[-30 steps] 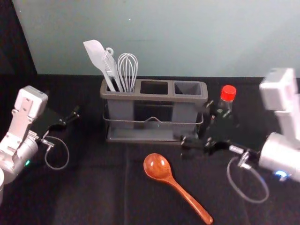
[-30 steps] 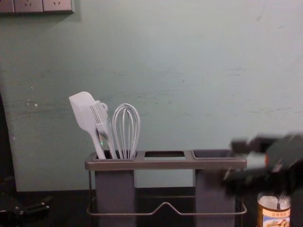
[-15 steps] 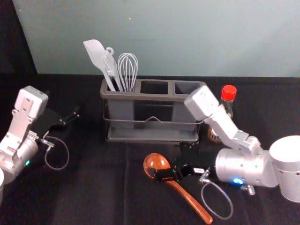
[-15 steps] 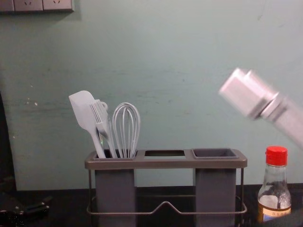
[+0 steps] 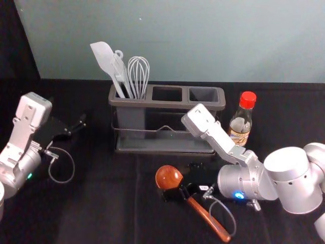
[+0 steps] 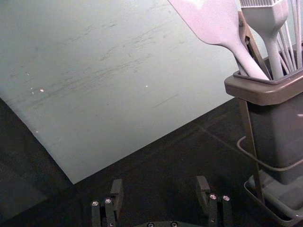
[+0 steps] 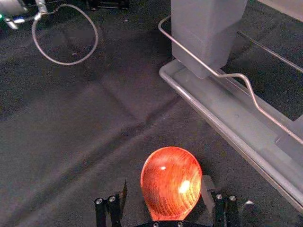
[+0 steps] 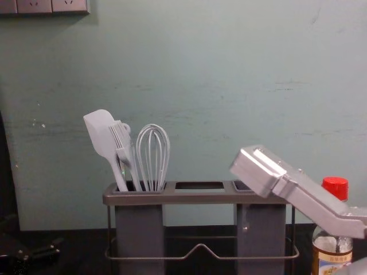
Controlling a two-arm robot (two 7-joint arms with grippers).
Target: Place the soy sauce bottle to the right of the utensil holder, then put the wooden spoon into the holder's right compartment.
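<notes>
1. Right gripper (image 5: 177, 181): jaws apart, one on either side of the wooden spoon (image 5: 168, 177), in front of the utensil holder (image 5: 152, 105).
2. Soy sauce bottle (image 5: 240, 124): upright, just right of the holder.
3. Left gripper (image 5: 69, 111): parked left of the holder, jaws spread.

Right gripper (image 5: 178, 182) at the wooden spoon (image 5: 166, 176), lower centre.
The soy sauce bottle (image 5: 240, 124) stands right of the utensil holder (image 5: 152, 105); left gripper (image 5: 68, 113) idle, left side.
</notes>
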